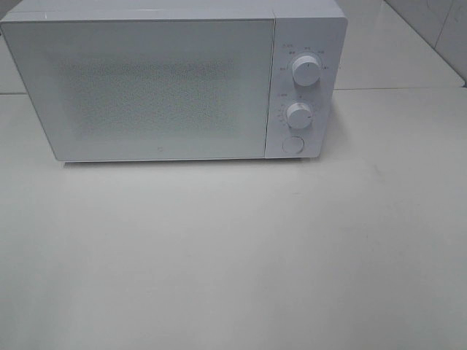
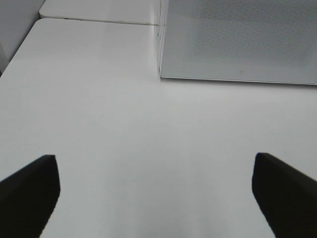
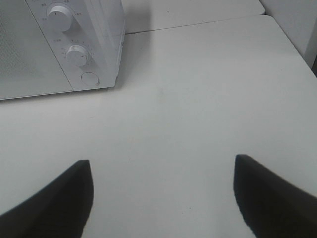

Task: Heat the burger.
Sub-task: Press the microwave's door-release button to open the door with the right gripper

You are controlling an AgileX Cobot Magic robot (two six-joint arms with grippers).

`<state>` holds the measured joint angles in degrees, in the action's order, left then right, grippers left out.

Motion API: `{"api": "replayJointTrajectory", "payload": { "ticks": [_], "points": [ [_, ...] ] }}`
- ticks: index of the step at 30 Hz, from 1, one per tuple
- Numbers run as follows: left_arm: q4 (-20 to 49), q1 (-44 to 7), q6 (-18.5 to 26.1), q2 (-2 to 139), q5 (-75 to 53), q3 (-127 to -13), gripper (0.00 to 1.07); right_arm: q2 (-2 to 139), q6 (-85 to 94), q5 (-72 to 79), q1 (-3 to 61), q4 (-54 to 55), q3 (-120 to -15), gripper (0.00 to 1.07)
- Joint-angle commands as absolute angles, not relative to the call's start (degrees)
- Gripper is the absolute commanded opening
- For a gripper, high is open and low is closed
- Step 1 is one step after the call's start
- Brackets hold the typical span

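Shut microwave (image 1: 160, 87) at back, tabletop (image 1: 233, 255) free

white microwave (image 1: 160, 87), speckled door (image 1: 146, 91), white table (image 1: 233, 255)

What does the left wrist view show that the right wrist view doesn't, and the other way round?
Only left wrist: the left pincer, open and empty, and the door's corner away from the knobs. Only right wrist: the right pincer, open and empty, plus the upper knob, lower knob and round button. Both: the white table and the microwave's speckled door.
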<state>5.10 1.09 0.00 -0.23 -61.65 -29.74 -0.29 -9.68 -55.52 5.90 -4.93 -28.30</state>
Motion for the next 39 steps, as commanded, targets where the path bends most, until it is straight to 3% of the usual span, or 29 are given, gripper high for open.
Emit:
{"api": "replayJointTrajectory", "payload": {
  "ticks": [1,19,39],
  "points": [
    [5.5,1.2,0.0,-1.15,-61.02,-29.56,0.98,-1.78,-8.59,-55.18,5.5,-5.1,-28.19,0.76],
    [5.5,1.2,0.0,-1.15,-61.02,-29.56,0.98,-1.03,-8.59,-54.14,5.5,-5.27,-28.88,0.76],
    [5.5,1.2,0.0,-1.15,-61.02,-29.56,0.98,24.69,-8.31,-26.59,5.61,-5.73,-28.93,0.76]
  ]
}}
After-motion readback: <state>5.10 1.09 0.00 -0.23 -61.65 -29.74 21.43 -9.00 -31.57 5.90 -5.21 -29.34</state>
